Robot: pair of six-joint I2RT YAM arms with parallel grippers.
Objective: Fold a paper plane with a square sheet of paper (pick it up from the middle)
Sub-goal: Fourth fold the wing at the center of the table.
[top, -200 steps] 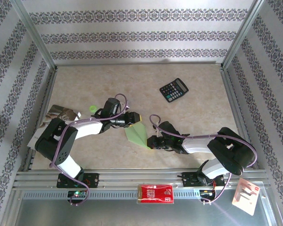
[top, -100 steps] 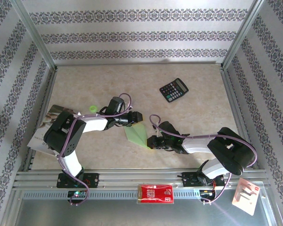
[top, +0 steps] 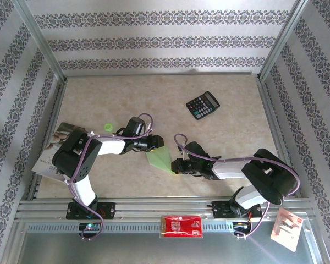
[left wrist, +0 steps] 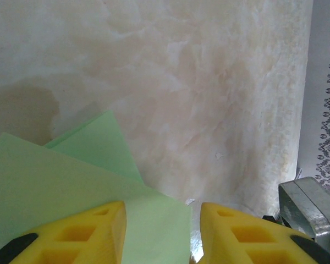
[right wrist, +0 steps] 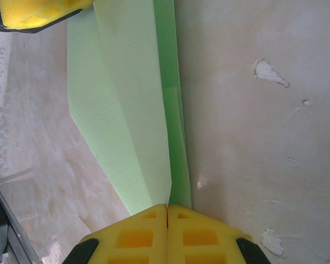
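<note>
**Operator:** Which step is in hand?

**Technician:** Judged from the layout, a crease. The paper plane [top: 160,159] is still a broad, kite-like folded shape. It lies flat on the worktop [top: 154,93], in the near half, slightly left of the middle, between the two arms.

**Operator:** State of each pincer?

**Technician:** The right gripper [right wrist: 168,209] has its jaws pressed together on the narrow end of the paper plane, pinning that end on the side toward the near edge. The left gripper [left wrist: 160,214] stands at a moderate gap over the opposite, wider end. One finger overlaps the green paper, only a sliver of bare worktop shows between the jaws, and nothing is clamped.

**Operator:** What does the next move call for?

**Technician:** Probably the left gripper lowers onto the loose flap and presses along the crease while the right gripper anchors the tip. Thin paper slides and buckles easily, so the anchor must not slip.

**Operator:** Surface and surroundings?

**Technician:** The worktop is beige, marble-patterned and smooth, with small white chips near the right gripper.
- The calculator [top: 203,104] lies toward the far right corner, well apart from the paper.
- A small green dot [top: 107,127] sits toward the left edge, beside the left arm.
- A red-and-white packet [top: 181,225] rests on the metal rail at the near edge.
- The walls [top: 165,33] carry striped ornamental wallpaper behind aluminium frame posts [top: 41,38].
</note>
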